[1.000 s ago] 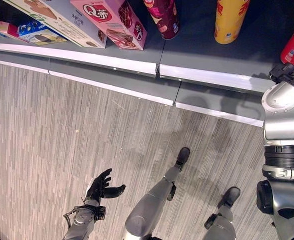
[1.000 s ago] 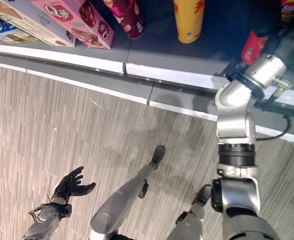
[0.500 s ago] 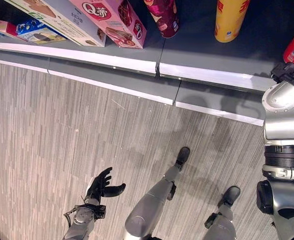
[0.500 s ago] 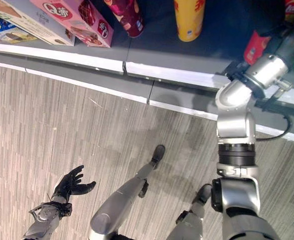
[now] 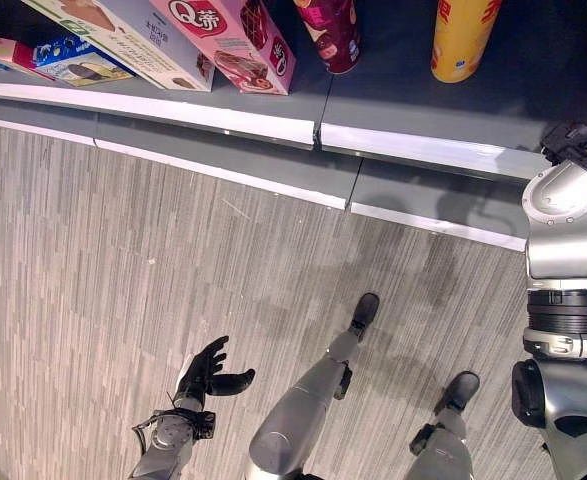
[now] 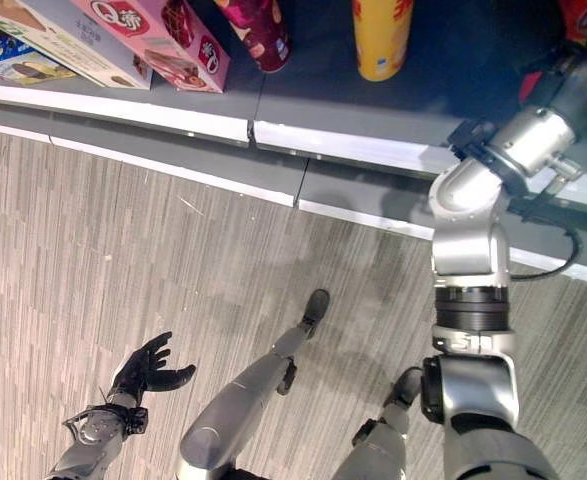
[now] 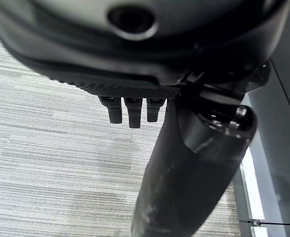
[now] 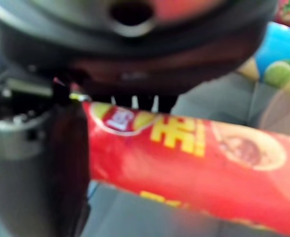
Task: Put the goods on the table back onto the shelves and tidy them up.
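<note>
We see the right hand point(image 8: 61, 148) opening beside one red can point(image 8: 194, 163) at the shelf point(image 5: 413, 100), the can's far end cut off. The left hand point(image 5: 208, 372) hangs open and empty above the floor point(image 5: 123, 260). On the shelf we count at least four boxes, partly cropped, among them a pink box point(image 5: 235, 40), plus one maroon can point(image 5: 328, 35) and one yellow can point(image 5: 463, 38).

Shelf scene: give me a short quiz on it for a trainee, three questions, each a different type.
1. Fill in: on the shelf, between the pink box and the yellow canister, stands a ____ canister.
2. True or false: the left robot hand holds a box.
3. The right robot hand is opening beside: A) yellow canister B) red canister C) pink box

Key: 1. maroon. 2. False, it is open over the floor. 3. B.
</note>
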Motion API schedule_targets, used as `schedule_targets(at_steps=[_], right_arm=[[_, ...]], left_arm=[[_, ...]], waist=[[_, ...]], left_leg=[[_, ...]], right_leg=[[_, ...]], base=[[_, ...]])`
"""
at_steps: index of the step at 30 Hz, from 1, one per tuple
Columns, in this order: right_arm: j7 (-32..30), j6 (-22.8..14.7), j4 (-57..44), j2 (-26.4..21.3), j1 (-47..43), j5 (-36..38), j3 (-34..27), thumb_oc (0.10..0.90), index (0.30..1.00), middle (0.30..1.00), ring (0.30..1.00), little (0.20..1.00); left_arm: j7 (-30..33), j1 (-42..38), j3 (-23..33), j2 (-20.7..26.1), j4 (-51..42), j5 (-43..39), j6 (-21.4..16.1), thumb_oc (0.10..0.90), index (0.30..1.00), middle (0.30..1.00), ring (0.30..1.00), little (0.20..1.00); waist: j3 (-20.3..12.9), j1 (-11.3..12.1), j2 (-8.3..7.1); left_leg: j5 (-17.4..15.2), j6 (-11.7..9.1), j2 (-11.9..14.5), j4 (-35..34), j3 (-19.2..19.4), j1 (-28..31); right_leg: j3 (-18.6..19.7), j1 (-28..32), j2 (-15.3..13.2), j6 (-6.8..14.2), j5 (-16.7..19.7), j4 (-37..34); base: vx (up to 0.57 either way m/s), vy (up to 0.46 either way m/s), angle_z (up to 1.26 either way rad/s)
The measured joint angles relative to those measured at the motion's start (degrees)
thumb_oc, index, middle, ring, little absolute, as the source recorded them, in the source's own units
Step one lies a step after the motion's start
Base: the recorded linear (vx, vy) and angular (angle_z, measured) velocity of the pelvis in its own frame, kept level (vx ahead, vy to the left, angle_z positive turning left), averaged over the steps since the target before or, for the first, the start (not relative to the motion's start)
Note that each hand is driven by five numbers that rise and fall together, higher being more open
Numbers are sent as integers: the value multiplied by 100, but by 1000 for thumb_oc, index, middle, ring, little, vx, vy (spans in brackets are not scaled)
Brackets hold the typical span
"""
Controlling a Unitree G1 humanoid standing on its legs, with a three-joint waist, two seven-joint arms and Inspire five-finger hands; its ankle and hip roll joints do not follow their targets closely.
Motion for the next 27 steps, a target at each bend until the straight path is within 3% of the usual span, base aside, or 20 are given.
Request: schedule_targets(at_steps=[27], right_arm=[[-149, -8, 2, 90, 10, 90, -25, 800, 900, 900, 900, 900]], left_arm=[[29, 0, -6, 0, 12, 6, 14, 800, 900, 900, 900, 900]], waist=[[0, -128, 0]], left_leg=[[-7, 4, -3, 13, -12, 0]], right_leg=[[23, -76, -26, 10, -20, 158]], base=[[0, 0, 0]])
